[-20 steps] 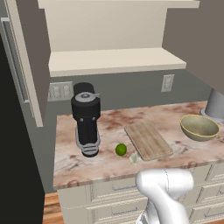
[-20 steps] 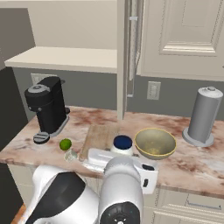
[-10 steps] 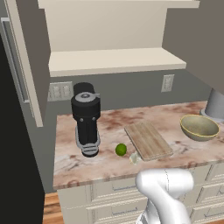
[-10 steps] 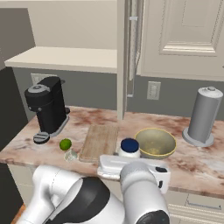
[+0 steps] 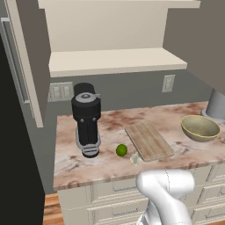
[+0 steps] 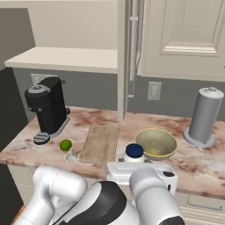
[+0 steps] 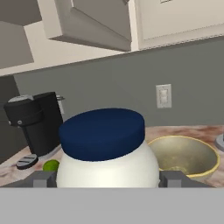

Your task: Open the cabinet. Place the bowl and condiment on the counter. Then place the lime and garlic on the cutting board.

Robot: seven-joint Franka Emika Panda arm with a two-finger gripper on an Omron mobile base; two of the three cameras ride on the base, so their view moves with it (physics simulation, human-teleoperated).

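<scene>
The condiment (image 7: 105,135), a white jar with a dark blue lid, sits between my gripper (image 7: 108,179) fingers; the gripper is shut on it. It hangs low over the counter (image 6: 211,165), just left of the olive-yellow bowl (image 6: 156,144), and whether it touches the marble is hidden. In the right base view the condiment (image 6: 134,151) shows above my hand. The cutting board (image 5: 148,140) lies bare mid-counter. Off its left corner are the lime (image 5: 121,150) and the pale garlic (image 5: 135,159). The cabinet (image 5: 114,61) is open, with bare shelves.
A black coffee machine (image 5: 86,118) stands at the counter's left. A grey cylinder (image 6: 203,116) stands at the right behind the bowl (image 5: 201,128). One open cabinet door (image 6: 184,39) hangs above the counter's right part, the other door (image 5: 24,61) far left. Cream drawers run below.
In the right base view the jar has drifted a little right and down toward the counter's front, with my hand. The arm's elbow has swung right. Nothing else moved.
</scene>
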